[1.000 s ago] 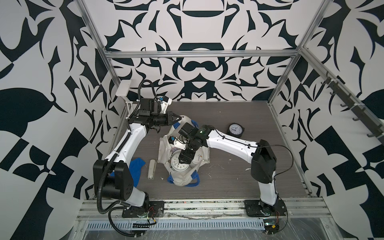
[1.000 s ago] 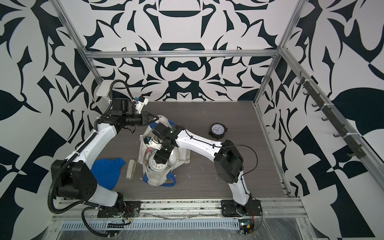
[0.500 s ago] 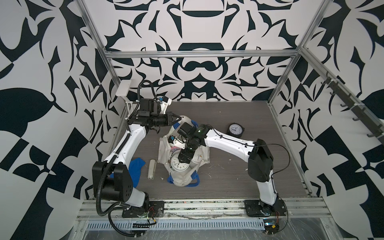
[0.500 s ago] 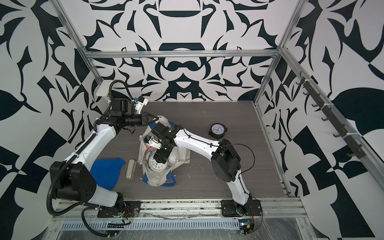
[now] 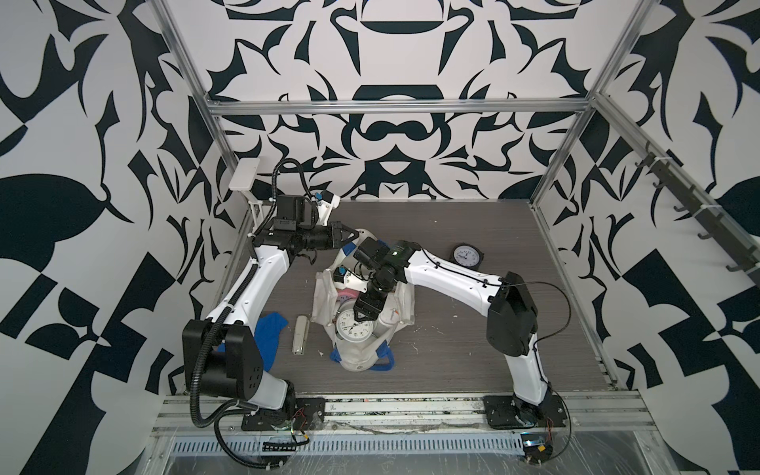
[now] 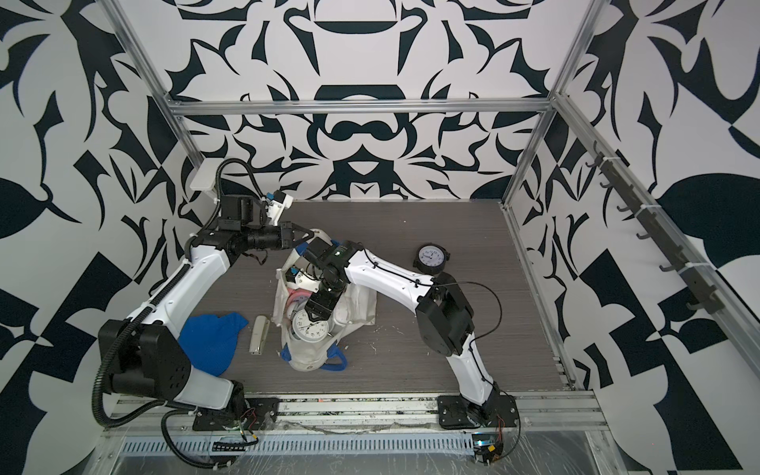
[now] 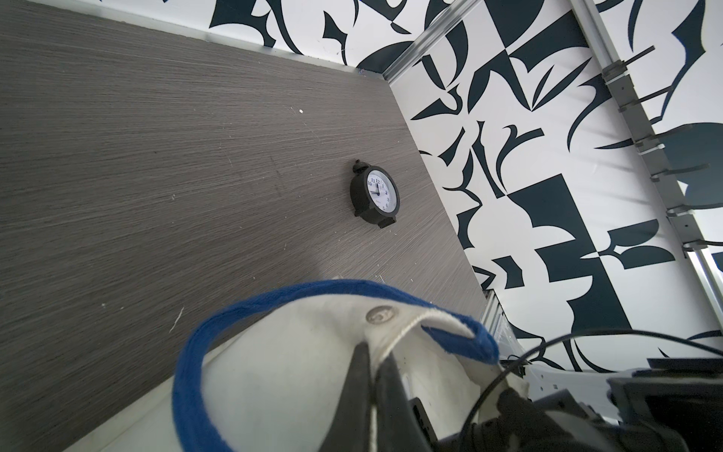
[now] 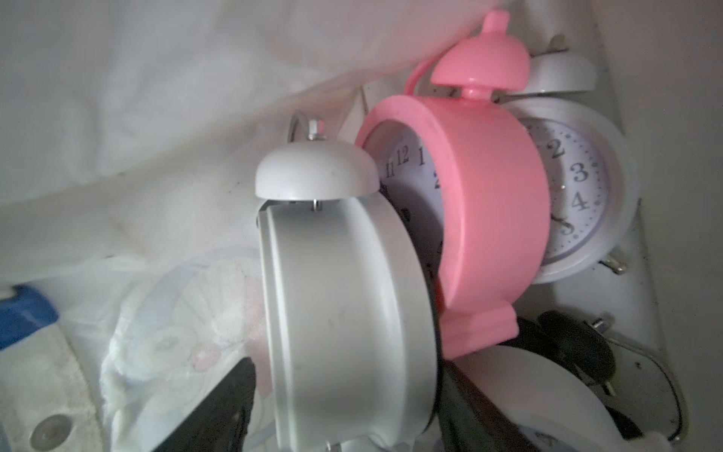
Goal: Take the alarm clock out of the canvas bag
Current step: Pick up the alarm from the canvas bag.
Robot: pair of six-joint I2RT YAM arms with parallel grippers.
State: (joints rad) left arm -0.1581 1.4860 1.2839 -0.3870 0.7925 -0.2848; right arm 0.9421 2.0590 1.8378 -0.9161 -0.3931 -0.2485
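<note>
Right wrist view: the right gripper [image 8: 348, 375] has sunk lower into the bag [image 8: 137, 117] and narrowed from its widest. Its jaws straddle a white clock [image 8: 344, 293] lying inside, a sliver short of clamping. Behind it leans a pink clock [image 8: 489, 188]. Farther off, the left gripper [image 7: 373, 352] pinches the bag's rim tight. Closing and lifting look due next.

In both top views I look steeply down from high on the robot's side, facing the back wall [image 5: 395, 57], far enough off to take in the whole table [image 5: 452, 230]. My left wrist camera sits close over the bag [image 7: 297, 371] rim and looks across the table to the black clock [image 7: 375, 195], which the top views share. My right wrist camera is inside the bag, tight against a white clock [image 8: 344, 313].
</note>
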